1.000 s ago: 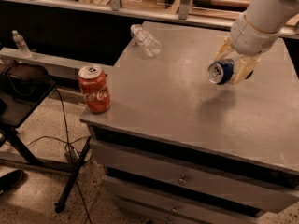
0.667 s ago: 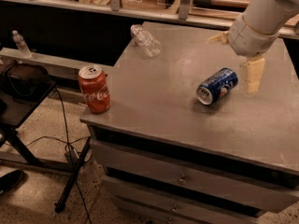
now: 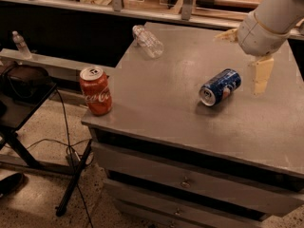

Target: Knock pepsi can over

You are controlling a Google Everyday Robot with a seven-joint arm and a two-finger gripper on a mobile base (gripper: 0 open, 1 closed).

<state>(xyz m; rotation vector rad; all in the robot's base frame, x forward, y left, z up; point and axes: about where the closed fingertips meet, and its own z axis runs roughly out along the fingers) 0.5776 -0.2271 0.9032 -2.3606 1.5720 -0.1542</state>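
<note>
The pepsi can point(image 3: 220, 87), dark blue with a silver top, lies on its side on the grey table point(image 3: 161, 103), its top facing the front left. My gripper point(image 3: 243, 56) hangs above and to the right of the can, apart from it. Its fingers are open: one pale finger point(image 3: 261, 75) points down right of the can, the other point(image 3: 227, 34) sticks out to the left behind it. It holds nothing.
A red Coca-Cola can point(image 3: 96, 90) stands upright at the table's front left corner. A clear plastic bottle point(image 3: 147, 41) lies near the back left edge. A small bottle point(image 3: 20, 44) stands on a ledge at the left. Drawers point(image 3: 190, 184) sit under the tabletop.
The can was between the gripper's fingers a second ago. It now lies free on the table, rolled toward the front left, and the gripper has opened wider.
</note>
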